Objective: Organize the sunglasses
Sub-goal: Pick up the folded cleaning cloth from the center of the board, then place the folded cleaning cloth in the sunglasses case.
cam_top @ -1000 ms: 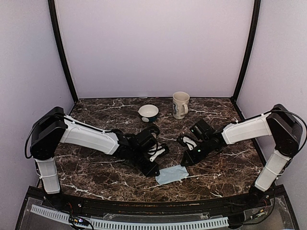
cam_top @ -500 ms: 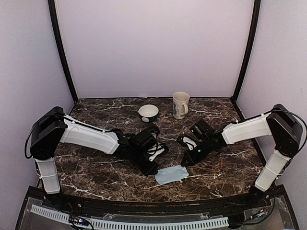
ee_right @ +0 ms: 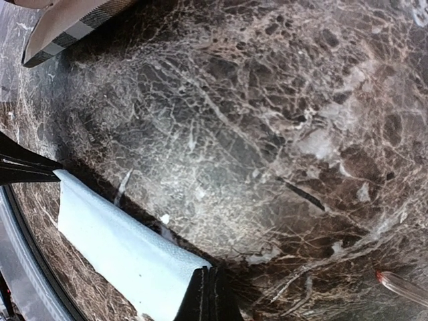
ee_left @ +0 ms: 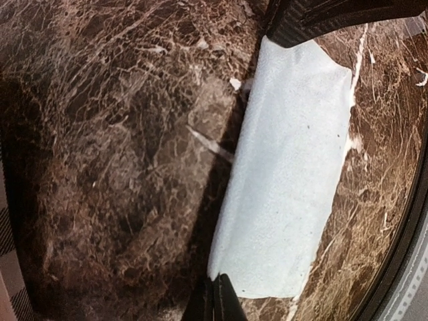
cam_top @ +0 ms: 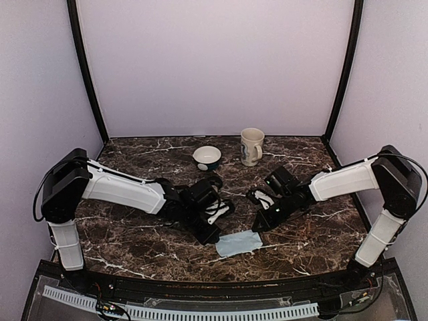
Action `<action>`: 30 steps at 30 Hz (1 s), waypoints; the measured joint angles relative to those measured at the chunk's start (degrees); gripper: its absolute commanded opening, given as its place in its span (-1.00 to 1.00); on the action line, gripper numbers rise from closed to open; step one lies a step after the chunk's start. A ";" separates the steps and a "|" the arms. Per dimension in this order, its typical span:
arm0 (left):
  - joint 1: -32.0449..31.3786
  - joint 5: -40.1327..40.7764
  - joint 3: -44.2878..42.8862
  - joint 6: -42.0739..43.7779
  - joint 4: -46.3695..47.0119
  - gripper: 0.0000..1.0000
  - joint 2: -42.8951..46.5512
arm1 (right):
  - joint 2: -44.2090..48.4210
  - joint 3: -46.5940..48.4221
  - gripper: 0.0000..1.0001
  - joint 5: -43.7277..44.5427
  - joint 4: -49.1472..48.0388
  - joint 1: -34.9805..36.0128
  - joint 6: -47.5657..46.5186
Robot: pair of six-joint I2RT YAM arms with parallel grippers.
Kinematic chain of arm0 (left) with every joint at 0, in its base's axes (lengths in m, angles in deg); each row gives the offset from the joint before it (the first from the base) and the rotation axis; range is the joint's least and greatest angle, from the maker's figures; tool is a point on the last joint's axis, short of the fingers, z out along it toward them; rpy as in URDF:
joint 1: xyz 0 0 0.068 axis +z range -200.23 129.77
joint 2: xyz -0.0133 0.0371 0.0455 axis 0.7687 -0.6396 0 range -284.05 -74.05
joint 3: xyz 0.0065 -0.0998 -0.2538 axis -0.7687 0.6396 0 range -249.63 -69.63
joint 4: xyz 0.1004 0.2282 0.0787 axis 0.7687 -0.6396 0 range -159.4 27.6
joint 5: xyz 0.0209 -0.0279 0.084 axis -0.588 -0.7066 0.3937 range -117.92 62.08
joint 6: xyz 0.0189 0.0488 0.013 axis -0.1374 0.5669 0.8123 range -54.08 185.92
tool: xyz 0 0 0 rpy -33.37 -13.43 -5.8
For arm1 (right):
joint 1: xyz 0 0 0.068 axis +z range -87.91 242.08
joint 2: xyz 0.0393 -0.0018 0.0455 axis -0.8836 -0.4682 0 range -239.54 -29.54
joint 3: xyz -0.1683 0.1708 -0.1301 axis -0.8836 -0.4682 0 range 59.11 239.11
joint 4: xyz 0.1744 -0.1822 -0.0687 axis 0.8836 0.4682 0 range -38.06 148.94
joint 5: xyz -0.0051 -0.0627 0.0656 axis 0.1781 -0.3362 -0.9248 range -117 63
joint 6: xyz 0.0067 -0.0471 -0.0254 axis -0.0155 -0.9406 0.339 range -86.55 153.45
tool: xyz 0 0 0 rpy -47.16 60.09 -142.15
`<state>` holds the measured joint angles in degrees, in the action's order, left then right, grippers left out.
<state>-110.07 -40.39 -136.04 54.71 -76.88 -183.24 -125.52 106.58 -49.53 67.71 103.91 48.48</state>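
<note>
Nearest me, the pale blue rectangular cloth (cam_top: 239, 243) has barely shifted this past second. My left gripper (ee_left: 215, 301) and right gripper (ee_right: 207, 291) each stay pinched tight on an opposite end of it, so the fold is holding, I judge. The sunglasses I can't make out; they are perhaps at least partly under the arms. Beyond stand the white ceramic bowl (cam_top: 206, 158) and cream mug (cam_top: 251, 146).

Sunglasses not made out; position cannot be told.
</note>
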 measured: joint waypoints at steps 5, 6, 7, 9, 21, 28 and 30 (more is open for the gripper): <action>0.00 1.73 0.00 -0.24 -1.97 -1.00 1.57 | 0.00 1.53 -1.00 -0.22 -0.02 0.00 -0.39; 0.00 2.10 0.00 -0.42 -2.21 -1.00 1.95 | 0.00 1.90 -1.00 -0.24 -0.11 0.00 -0.50; 0.00 2.45 0.00 -0.50 -2.38 -1.00 2.32 | 0.00 2.43 -1.00 -0.35 -0.09 0.00 -0.63; 0.15 3.04 0.00 -0.85 -2.64 -1.00 2.99 | -0.02 3.72 -1.00 -0.55 -0.17 0.00 -1.05; 2.08 5.27 0.90 -2.62 -5.44 -1.00 6.29 | -6.56 15.10 -1.00 -1.70 0.66 -0.31 -3.96; 4.31 6.23 2.43 -3.06 -6.69 -1.00 10.64 | -10.56 22.29 -1.00 -2.45 2.10 -0.33 -5.51; 4.96 6.56 2.82 -3.08 -6.95 -1.00 11.61 | -11.19 23.71 -1.00 -2.78 2.23 -0.33 -5.73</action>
<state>-105.11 -33.83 -133.22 51.63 -83.83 -171.63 -136.71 130.29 -52.30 69.94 103.58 42.75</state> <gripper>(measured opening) 0.005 0.006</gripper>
